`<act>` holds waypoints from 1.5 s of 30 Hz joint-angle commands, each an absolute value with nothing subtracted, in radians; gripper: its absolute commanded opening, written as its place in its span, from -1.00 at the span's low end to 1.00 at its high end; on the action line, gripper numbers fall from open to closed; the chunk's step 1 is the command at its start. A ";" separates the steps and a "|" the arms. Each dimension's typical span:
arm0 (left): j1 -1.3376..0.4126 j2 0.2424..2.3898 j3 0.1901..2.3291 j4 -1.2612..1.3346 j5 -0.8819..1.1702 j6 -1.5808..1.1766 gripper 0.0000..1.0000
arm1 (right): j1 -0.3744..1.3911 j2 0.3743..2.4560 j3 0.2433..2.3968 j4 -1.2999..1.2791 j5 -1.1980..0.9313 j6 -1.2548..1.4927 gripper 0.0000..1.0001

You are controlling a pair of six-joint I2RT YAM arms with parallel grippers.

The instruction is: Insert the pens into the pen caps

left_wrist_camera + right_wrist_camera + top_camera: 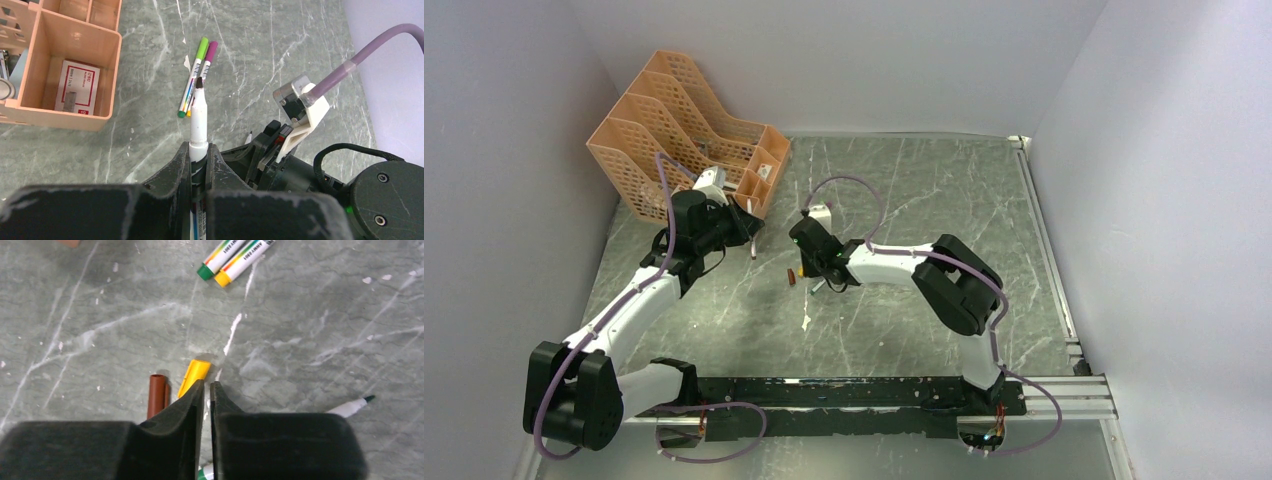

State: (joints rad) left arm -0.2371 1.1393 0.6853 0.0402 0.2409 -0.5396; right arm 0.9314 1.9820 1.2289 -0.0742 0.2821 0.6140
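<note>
Pen in hand: your left gripper (199, 150) is clamped on an uncapped pen (198, 120), a white barrel held clear of the table with its dark tip pointing away from the wrist.
Right gripper (206, 387): the jaws are nearly together with only a thin slit, and nothing shows gripped. The tips sit low, just beside the yellow cap (196, 371).
Caps: the brown cap (157, 395) lies near the yellow one on the table (310, 330), not touching it. By colour it looks like the match for your dark tip.
Other pens: two capped pens (196, 67) lie side by side, and a green-tipped pen (350, 407) lies uncapped to the right.
Handling: expect light, stiff, smooth plastic. A cap this round will likely roll or squirt out of a pinch.
Where to hold: take the cap across its middle with the open mouth left free. Keep the barrel gripped well back from the tip.
</note>
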 commanded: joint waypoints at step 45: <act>-0.229 1.128 0.511 0.542 0.615 -0.742 -0.86 | 0.911 1.719 1.049 0.192 0.224 0.646 -1.00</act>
State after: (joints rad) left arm -0.2344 1.1278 0.6067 0.1856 0.3832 -0.5888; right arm 0.9695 1.9522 1.2163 -0.1097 0.3347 0.6033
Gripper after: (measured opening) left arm 0.153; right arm 0.043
